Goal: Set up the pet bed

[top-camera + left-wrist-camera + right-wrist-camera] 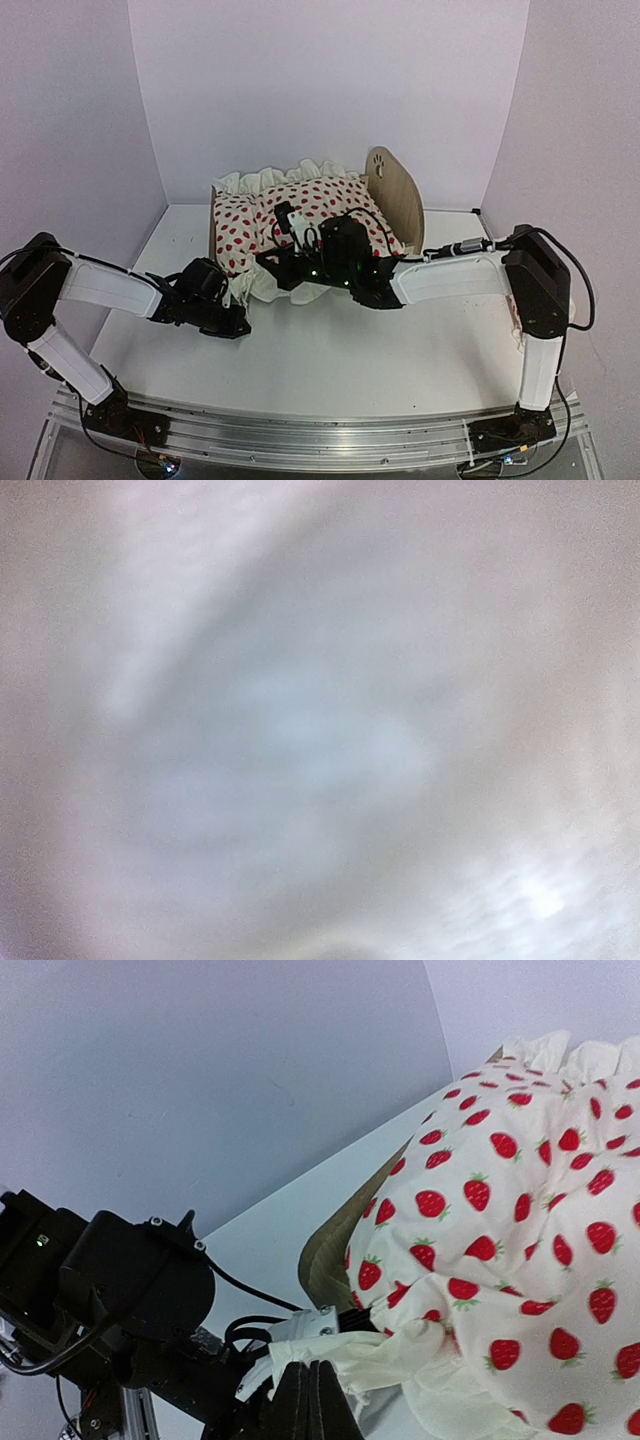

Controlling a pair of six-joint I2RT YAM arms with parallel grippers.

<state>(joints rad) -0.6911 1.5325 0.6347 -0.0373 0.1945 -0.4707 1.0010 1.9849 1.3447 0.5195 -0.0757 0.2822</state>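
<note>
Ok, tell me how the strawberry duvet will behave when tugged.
Likely floppy: the duvet drapes in soft folds over the bed frame. Probably light; its ruffled edge bunches loosely. A corner tug would probably stretch and slide it, not lift it flat.

Blurred and buried
Left wrist view is only pale blur; the duvet (310,210) covers the bed's (395,200) whole top.

plain pale lilac walls (320,80) on three sides, white tabletop (300,360), silver metal rail (320,428) along the near edge, soft even lighting, kinda boxed-in feel
</note>
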